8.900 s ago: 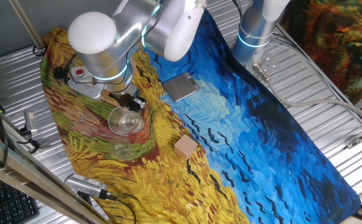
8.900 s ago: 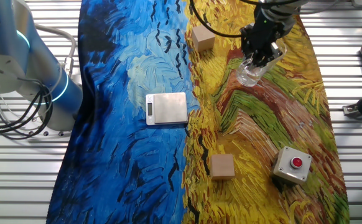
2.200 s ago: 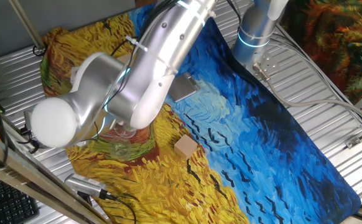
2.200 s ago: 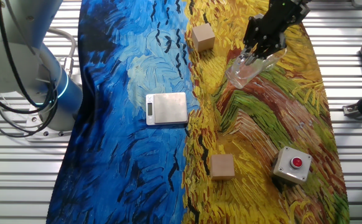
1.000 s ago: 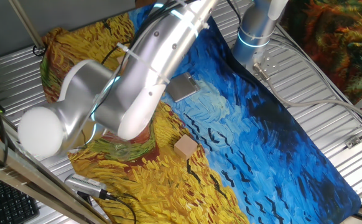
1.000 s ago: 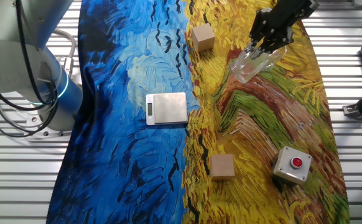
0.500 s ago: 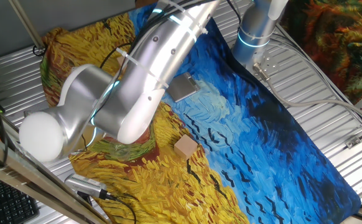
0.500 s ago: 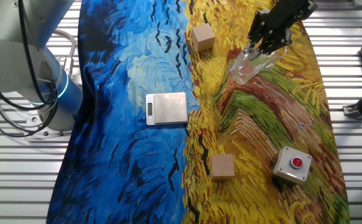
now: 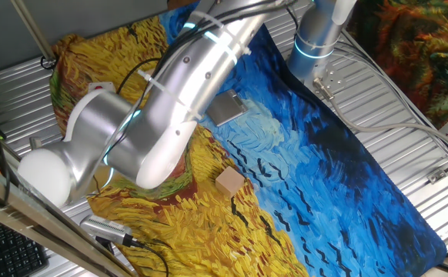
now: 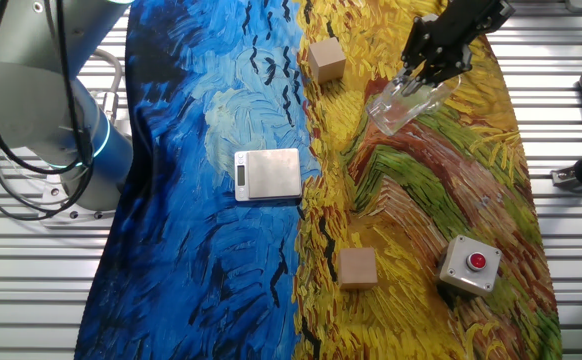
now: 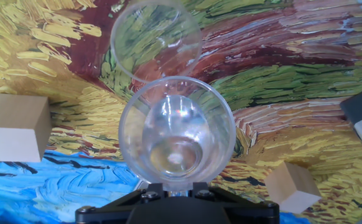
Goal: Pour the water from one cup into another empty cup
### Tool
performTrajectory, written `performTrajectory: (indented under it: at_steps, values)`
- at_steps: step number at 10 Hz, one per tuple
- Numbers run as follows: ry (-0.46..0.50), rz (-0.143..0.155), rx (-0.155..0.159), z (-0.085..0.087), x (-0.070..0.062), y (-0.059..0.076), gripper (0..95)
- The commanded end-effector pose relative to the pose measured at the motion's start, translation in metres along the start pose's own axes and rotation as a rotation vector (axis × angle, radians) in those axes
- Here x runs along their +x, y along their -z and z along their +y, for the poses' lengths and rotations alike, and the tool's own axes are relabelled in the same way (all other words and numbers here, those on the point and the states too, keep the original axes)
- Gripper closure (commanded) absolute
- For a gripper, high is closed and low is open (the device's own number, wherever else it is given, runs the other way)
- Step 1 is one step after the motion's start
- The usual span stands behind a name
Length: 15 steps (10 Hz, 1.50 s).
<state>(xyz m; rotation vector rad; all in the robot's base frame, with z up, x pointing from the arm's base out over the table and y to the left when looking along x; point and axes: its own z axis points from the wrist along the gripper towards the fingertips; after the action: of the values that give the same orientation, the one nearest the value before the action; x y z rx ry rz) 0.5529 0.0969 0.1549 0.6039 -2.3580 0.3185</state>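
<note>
One fixed view: the silver arm (image 9: 162, 115) leans low across the yellow end of the painted cloth (image 9: 347, 177), its elbow swung a little farther down and toward the table's near edge than a second ago. It hides the gripper and both cups here. A wooden block (image 9: 229, 181) and a flat scale (image 9: 224, 108) lie clear of it.

The other fixed view: the gripper (image 10: 423, 78) holds the larger tumbler (image 10: 399, 104) tipped well over, rim pointing up and right. The tilt barely differs from half a second ago, and is steeper than two seconds back, so the pour looks under way or close to its end. The smaller cup cannot be made out in this view. A red button box (image 10: 470, 265) sits well apart.

Hand view: the fingers are closed on the side of the tumbler (image 11: 176, 134), whose mouth faces the camera. Just beyond its rim stands the smaller cup (image 11: 155, 38), on the cloth, the two rims overlapping in the picture. Glints near the tumbler's base may be the water (image 11: 176, 157), judged mostly still inside; whether any has reached the smaller cup cannot be told.

No brand, label or legible writing shows in any view.
</note>
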Motion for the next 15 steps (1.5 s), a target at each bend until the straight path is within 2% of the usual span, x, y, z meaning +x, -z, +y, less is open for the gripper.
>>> performTrajectory:
  at_steps: [1,15]
  values:
    - [-0.001,0.001,-0.001,0.0,0.0012,-0.0015,95.0]
    - [0.001,0.041,-0.008,0.0002,0.0013,-0.0013,95.0]
